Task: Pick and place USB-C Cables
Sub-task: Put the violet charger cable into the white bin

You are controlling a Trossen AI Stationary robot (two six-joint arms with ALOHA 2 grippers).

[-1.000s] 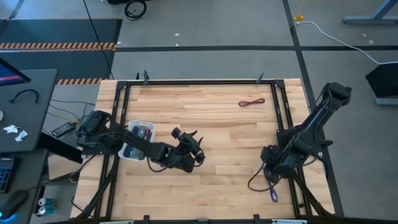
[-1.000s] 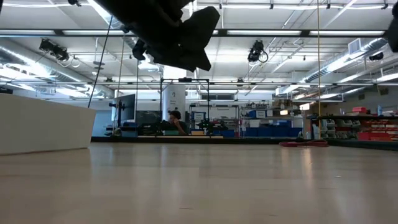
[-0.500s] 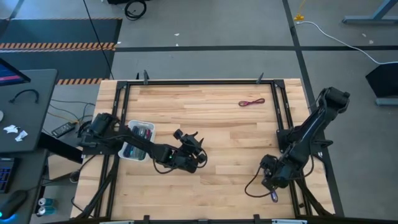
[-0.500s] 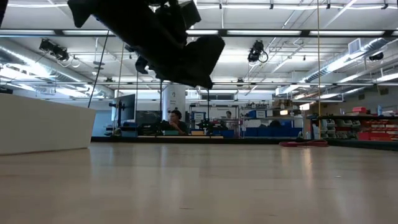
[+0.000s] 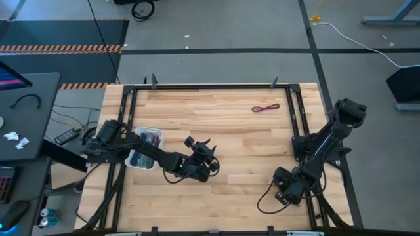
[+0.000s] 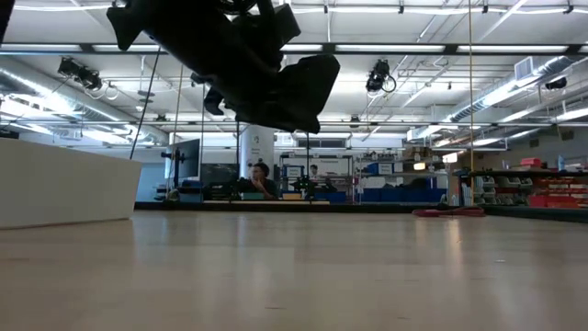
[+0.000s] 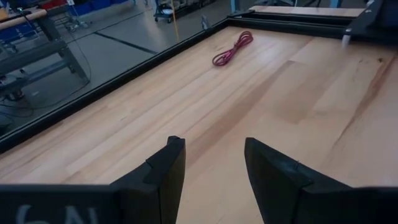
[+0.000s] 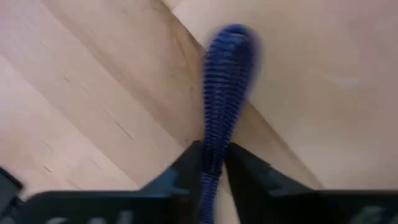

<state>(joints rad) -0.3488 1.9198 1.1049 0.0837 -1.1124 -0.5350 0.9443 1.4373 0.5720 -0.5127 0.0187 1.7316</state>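
Note:
A purple braided USB-C cable (image 8: 225, 81) runs out from between the fingers of my right gripper (image 8: 214, 155), which is closing on it low over the table's near right corner (image 5: 285, 191). A maroon cable (image 5: 266, 108) lies loose on the wood at the far right and also shows in the left wrist view (image 7: 233, 48). My left gripper (image 7: 214, 149) hangs open above the table's middle left (image 5: 205, 157) with nothing between its fingers. Several cables lie in the white tray (image 5: 136, 159) at the left. My right gripper has the purple cable (image 8: 214, 146) between its two fingers (image 8: 180, 171). The cable runs straight forward, along the fingers, and its looped end (image 8: 231, 37) is over the wood. I cannot tell whether that end rests on the table.
A black frame rail (image 5: 296, 131) runs along the table's right side, close to my right arm. The tray's white wall (image 6: 64, 193) stands at the left in the low view. Bare wood (image 5: 243, 151) lies between the two grippers.
My right gripper has gone toward the table's near edge and down over the purple cable, which the high view now hides. My left gripper has shifted slightly toward the table's right.

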